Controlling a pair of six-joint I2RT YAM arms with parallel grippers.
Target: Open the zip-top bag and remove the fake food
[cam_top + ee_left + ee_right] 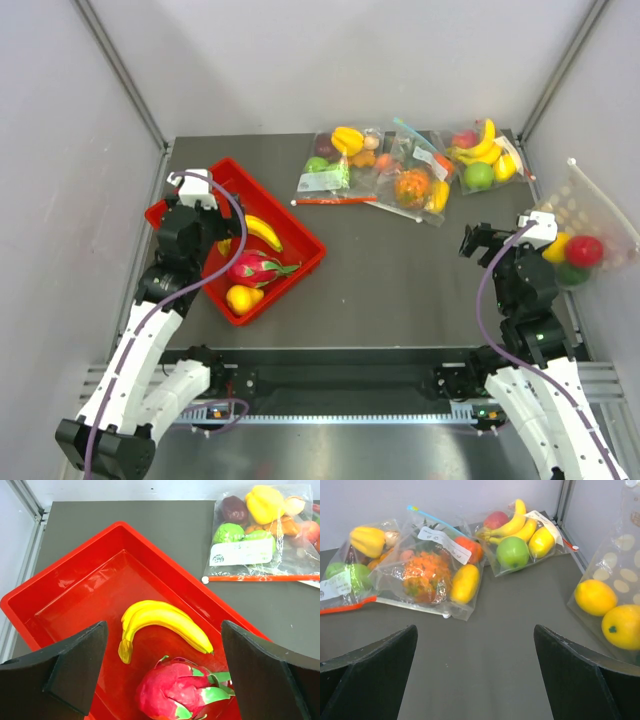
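Observation:
The zip-top bag lies flat at the back of the table, its orange-red zip strip facing the near side and shut as far as I can see. The fake food is inside it: a yellow piece, a dark purple piece and green apples behind a white label. My left gripper hovers open over the red tray, well left of the bag. My right gripper is open above bare table, with the bag at the far left of its view.
The red tray holds a banana, a pink dragon fruit and a yellow-orange fruit. Beside the bag lie a blue-zip bag and a bag with bananas. A dotted bag of fruit hangs at the right wall.

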